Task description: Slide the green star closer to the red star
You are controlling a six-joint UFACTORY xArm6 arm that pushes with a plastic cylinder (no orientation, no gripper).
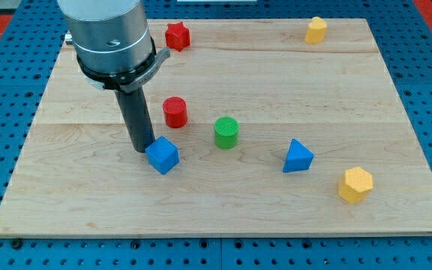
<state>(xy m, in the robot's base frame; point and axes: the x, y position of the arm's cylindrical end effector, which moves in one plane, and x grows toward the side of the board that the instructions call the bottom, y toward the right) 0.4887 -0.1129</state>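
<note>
The red star lies near the view's top, just right of the arm's grey body. No green star shows; the only green block in view is a green cylinder near the board's middle. My tip rests on the board at the left edge of a blue cube, touching or almost touching it. The tip is left of and slightly below the green cylinder, and well below the red star. The arm's body hides part of the board's upper left.
A red cylinder stands between the tip and the green cylinder, slightly higher. A blue triangular block and a yellow hexagon lie at the lower right. A yellow block sits at the top right. The wooden board rests on a blue pegboard.
</note>
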